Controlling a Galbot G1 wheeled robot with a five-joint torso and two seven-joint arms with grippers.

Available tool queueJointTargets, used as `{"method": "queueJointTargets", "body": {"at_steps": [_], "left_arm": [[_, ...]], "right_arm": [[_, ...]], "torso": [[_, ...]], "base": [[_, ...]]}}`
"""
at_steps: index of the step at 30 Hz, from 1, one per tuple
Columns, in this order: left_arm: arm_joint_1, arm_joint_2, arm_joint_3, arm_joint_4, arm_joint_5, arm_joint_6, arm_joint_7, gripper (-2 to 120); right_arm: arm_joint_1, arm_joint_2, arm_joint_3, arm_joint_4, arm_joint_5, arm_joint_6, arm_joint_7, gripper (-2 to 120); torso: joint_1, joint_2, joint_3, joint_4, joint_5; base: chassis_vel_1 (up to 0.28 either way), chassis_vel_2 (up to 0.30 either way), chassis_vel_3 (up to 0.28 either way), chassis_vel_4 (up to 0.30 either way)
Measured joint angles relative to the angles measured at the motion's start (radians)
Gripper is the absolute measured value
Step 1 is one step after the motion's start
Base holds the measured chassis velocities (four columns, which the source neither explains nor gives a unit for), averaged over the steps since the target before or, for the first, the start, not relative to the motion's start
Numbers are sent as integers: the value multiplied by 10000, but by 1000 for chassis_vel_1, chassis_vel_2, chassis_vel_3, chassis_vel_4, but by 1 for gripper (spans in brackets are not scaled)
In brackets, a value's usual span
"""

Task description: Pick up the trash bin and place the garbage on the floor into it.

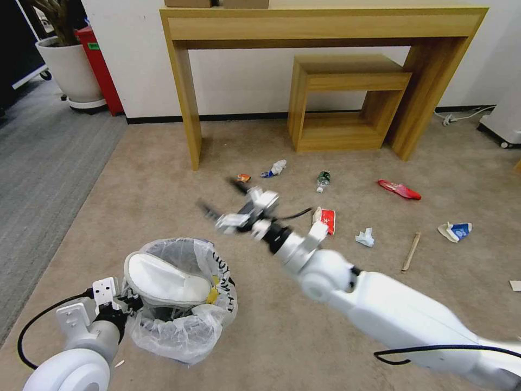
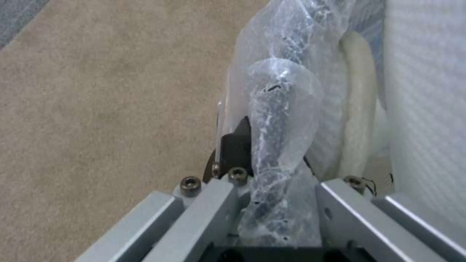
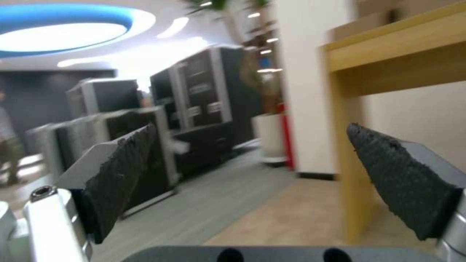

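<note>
Partly done. Left claw (image 1: 122, 304) clamped on rim of bag-lined round trash bin (image 1: 182, 301), white slipper (image 1: 165, 279) inside. Right claw (image 1: 220, 203) spread wide, empty, above beige carpet floor (image 1: 152, 184); red wrapper (image 1: 399, 189), green-label bottle (image 1: 323, 180), crumpled tissue (image 1: 366, 237) left.

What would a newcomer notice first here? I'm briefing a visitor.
The bin at lower left, held at its bag rim by the left tool, with a white slipper lying across its mouth. The right tool is open in mid-air above the carpet, where a red wrapper and bottle lie before the wooden table.
</note>
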Motion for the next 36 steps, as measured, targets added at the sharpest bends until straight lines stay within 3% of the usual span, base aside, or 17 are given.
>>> {"method": "queueJointTargets", "body": {"at_steps": [6, 18, 29, 36], "left_arm": [[-115, -57, 15, 9, -5, 89, 75, 1], [-205, -5, -72, 19, 212, 78, 224, 1], [-214, 17, -150, 15, 139, 153, 106, 1], [-137, 55, -297, -20, -139, 289, -129, 1]], "right_arm": [[-1020, -786, 2450, 165, -369, -805, 1484, 100], [-3782, -957, 5652, 134, -1315, -1544, 2706, 100], [-5355, -706, 7013, 273, -2280, -1673, 2998, 100], [-5928, -393, 7025, 356, -2670, -1816, 3164, 100]], "torso": [[0, -1, 0, 0, 1], [0, -2, 0, 1, -2], [-1, -2, 0, -1, -1], [0, -2, 0, 2, -2]], "base": [[0, 0, 0, 0], [0, 0, 0, 0], [0, 0, 0, 0], [0, 0, 0, 0]]}}
